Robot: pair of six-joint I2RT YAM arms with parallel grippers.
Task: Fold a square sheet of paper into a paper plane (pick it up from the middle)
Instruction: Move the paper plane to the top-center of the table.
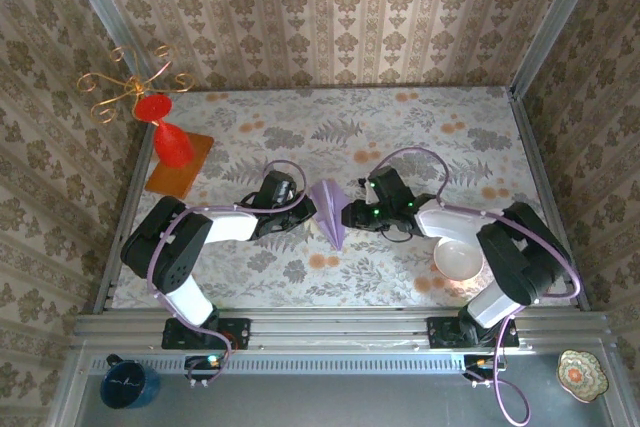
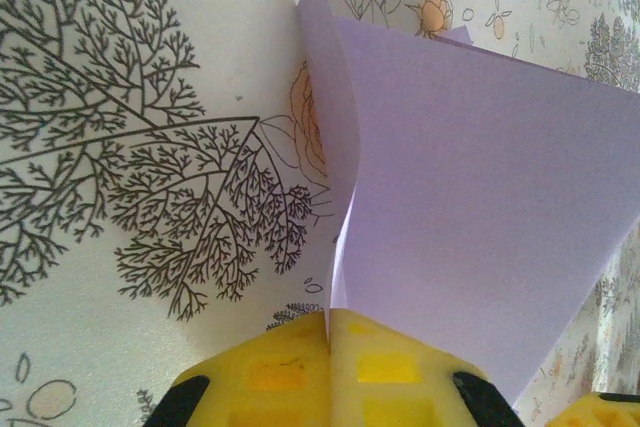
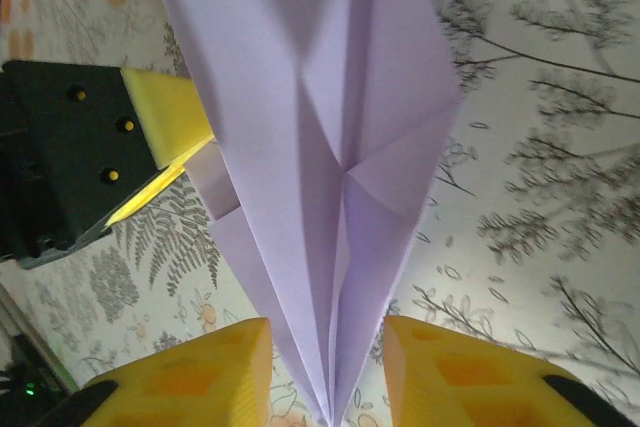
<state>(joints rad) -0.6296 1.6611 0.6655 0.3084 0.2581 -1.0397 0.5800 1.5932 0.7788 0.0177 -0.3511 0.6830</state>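
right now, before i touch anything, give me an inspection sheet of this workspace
surface: table, floral cloth, lies flat.
job's things: plane, lilac, creased to a dart, point toward the arms, mid-table between the claws.
clutter: red vase on an orange mat and a gold wire ornament, far left; white bowl by the right arm; mug and dish on the near ledge.
grippers: left claw shut on the plane's side; right claw open, fingers either side of the plane.
cables: lilac cables looped along both arms.
surroundings: wallpapered walls on three sides; metal rail at the near edge.
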